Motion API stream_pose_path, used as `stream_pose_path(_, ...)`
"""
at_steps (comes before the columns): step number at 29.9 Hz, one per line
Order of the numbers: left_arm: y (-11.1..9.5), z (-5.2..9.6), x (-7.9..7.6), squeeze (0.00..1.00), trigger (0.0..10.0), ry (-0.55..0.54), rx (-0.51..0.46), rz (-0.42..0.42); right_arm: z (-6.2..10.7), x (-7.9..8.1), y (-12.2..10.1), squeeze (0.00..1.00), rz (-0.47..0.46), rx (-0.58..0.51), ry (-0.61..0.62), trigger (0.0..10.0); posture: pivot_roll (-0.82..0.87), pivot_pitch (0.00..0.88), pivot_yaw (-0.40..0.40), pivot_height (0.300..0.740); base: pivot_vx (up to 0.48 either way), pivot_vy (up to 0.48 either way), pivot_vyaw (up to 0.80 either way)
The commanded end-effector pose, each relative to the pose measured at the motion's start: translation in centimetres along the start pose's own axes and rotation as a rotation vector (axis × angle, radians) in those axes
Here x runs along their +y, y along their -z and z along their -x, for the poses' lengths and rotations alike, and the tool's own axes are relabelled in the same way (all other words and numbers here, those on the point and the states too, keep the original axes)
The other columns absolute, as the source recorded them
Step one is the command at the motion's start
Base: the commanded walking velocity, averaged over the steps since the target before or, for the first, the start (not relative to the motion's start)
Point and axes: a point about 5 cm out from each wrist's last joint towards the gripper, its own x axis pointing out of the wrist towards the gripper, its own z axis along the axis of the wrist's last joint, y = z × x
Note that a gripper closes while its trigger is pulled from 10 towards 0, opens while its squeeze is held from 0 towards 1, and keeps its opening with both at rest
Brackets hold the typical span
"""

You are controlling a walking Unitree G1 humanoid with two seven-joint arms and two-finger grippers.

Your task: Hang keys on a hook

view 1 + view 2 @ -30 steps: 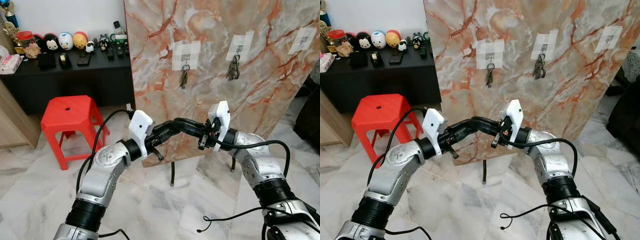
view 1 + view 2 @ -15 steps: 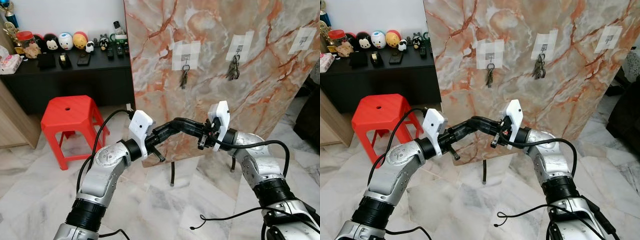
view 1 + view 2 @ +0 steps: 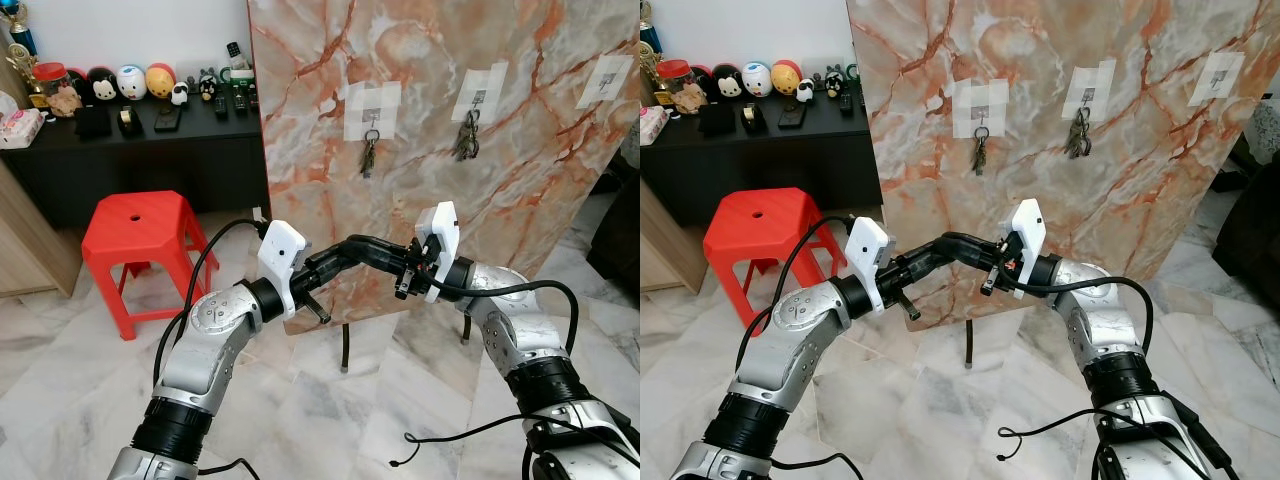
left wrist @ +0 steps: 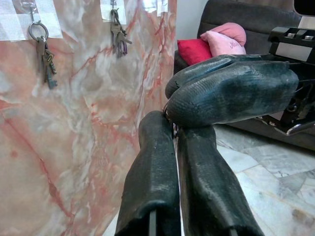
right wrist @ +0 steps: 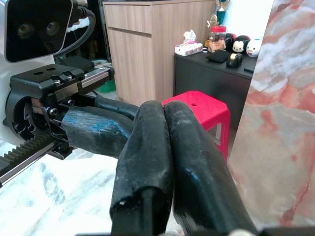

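My two grippers meet tip to tip in front of the marble board [image 3: 520, 200]. The left gripper [image 3: 358, 244] is shut, and a thin metal key ring [image 4: 173, 129] peeks out between its fingertips; the keys themselves are hidden. My right gripper [image 3: 347, 247] is also shut, its fingers [image 4: 231, 93] lying across the left tips. On the board are three taped hooks. The left hook holds a key bunch [image 3: 368, 152], the middle hook holds another bunch [image 3: 466, 135], and the right hook [image 3: 604, 82] is bare.
A red plastic stool [image 3: 140, 235] stands to the left on the marble floor. Behind it a black sideboard [image 3: 130, 150] carries figurines and remotes. A dark sofa with red and pink cushions [image 4: 216, 44] lies to the right. A loose black cable [image 3: 470, 432] trails by my right arm.
Both arms and the camera have held still. Only the loose cable end on the floor has shifted a little.
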Motion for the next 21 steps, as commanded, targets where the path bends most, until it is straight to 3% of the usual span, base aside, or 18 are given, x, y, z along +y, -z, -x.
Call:
stream_pose_path(1,0.0,-0.1,0.0,0.0,0.0,0.006,0.007,-0.001,0.1,-0.4,-0.3,1.0,-0.019,-0.02,0.023,10.0,-0.07,0.0,-0.065,0.74,0.0,0.0,0.0)
stream_pose_path(10,0.5,0.2,-0.2,0.0,0.0,0.01,0.027,-0.009,0.8,-3.1,-2.3,1.0,-0.049,-0.15,0.274,10.0,-0.07,0.0,-0.066,0.74,0.0,0.0,0.0)
stream_pose_path(19,0.5,0.1,-0.2,0.0,0.0,0.009,0.033,-0.019,1.5,-4.0,-3.3,1.0,-0.04,-0.221,0.358,10.0,-0.07,0.0,-0.065,0.74,0.0,0.0,0.0)
stream_pose_path(20,0.4,0.1,-0.1,0.0,0.0,0.002,0.033,-0.032,2.1,-4.4,-3.3,0.87,-0.024,-0.222,0.416,10.0,-0.07,0.0,-0.065,0.74,0.0,0.0,0.0)
stream_pose_path(21,0.4,0.1,-0.1,0.0,0.0,-0.002,0.032,-0.036,2.3,-4.6,-3.4,0.28,-0.019,-0.225,0.44,10.0,-0.07,0.0,-0.065,0.74,0.0,0.0,0.0)
